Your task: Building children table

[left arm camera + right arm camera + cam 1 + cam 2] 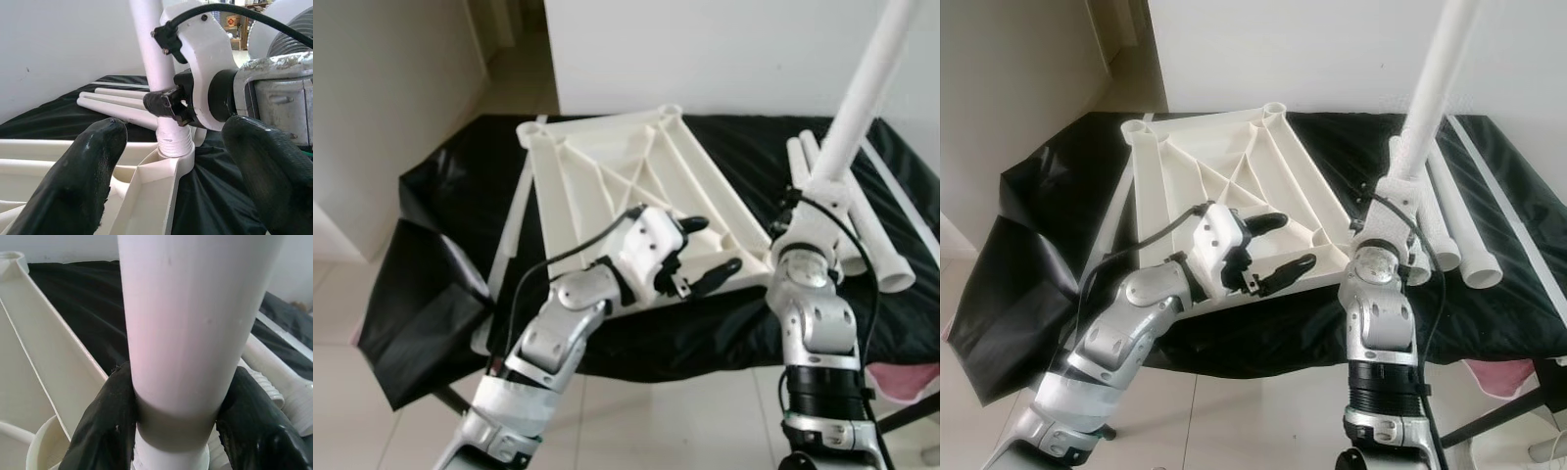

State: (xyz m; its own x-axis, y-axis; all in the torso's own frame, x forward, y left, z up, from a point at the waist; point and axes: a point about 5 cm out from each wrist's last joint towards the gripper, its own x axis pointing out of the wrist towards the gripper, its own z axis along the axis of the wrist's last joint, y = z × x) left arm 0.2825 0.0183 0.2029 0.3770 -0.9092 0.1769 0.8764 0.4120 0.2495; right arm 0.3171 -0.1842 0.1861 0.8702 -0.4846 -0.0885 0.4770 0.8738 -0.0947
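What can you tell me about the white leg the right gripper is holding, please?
The leg is a long, smooth white tube, plastic by its look, standing nearly upright. Its threaded lower end sits in a corner socket of the upturned tabletop. The right gripper is shut around it low down, one black finger on each side.

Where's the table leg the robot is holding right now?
The table leg stands upright on the robot's right, gripped by the right hand, its threaded end at the near right corner socket of the upturned tabletop.
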